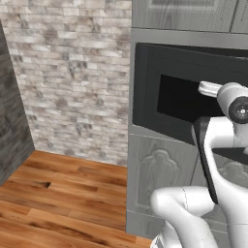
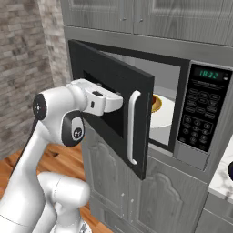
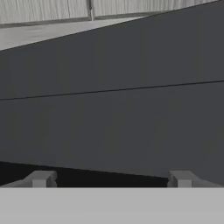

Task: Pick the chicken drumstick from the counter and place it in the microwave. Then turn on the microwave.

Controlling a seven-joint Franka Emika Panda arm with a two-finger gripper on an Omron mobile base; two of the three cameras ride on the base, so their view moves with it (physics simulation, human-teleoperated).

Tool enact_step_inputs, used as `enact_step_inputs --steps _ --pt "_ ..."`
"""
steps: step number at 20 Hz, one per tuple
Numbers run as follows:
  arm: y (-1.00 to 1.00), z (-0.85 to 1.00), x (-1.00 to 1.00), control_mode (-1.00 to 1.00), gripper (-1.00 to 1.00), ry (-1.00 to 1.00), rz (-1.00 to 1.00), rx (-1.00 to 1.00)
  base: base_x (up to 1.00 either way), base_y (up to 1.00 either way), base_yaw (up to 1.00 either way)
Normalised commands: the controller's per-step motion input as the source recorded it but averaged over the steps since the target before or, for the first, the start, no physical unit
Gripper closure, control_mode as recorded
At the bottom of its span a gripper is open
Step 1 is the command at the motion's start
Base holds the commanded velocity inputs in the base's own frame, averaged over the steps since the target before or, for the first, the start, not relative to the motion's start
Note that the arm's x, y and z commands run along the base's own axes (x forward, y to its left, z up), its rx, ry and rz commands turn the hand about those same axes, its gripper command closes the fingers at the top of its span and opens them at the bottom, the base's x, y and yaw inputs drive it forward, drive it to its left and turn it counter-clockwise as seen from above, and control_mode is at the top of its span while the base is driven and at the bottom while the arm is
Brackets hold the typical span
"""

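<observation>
Nearest to you in the hand view are the two small light grey fingertips [image 3: 40,178] of the gripper [image 3: 109,179], spread wide apart with nothing between them, facing a flat dark grey panel — the black windowed door [image 2: 113,109] of the microwave, seen close up.

In the right base view the white arm's hand [image 2: 101,101] sits against the door's outer face, beside the white vertical handle [image 2: 132,127]. The door stands partly open, swung towards you. Whether the fingers actually touch the panel you cannot tell from here.

Inside the large grey-framed microwave [image 2: 202,118] a white round turntable [image 2: 164,117] is visible, and on it a small yellow round dish with something reddish in it, mostly hidden by the door edge. The reddish thing is likely the chicken drumstick, already in the cavity; too little shows to be sure. A sliver of white-grey marbled counter [image 2: 222,178] shows at lower right.

Judgement: the step in hand is closing the door. Notes for doing it well:
- Push on the door's flat face near the handle side, far from the hinge — more leverage, less slip.
- Keep the fingers apart and flat to the panel; do not hook the handle.
- Follow the door's arc rather than a straight line, or the hand will slide off.
- Confirm the door is flush before reaching for the black button keypad [image 2: 196,119] under the green display [image 2: 205,73].
</observation>
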Motion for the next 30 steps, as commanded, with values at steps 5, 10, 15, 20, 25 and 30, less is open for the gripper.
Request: enact_step_inputs --steps 5,10,15,20,25,30 --pt "-0.18 -0.04 0.30 -1.00 -1.00 0.00 0.02 0.00 0.00 0.00 0.00" --pt "-0.18 0.00 0.19 -1.00 -1.00 0.00 0.02 0.00 0.00 0.00 0.00" --pt "-0.19 0.00 0.18 -1.00 -1.00 0.00 0.03 0.00 0.00 0.00 0.00" --pt "-0.20 0.00 0.23 -1.00 -1.00 0.00 0.03 0.00 0.00 0.00 0.00" --pt "-0.18 0.00 0.21 -1.00 -1.00 0.00 0.02 0.00 0.00 0.00 0.00" --pt "-0.12 0.00 0.20 -1.00 -1.00 0.00 0.01 0.00 0.00 0.00 0.00"
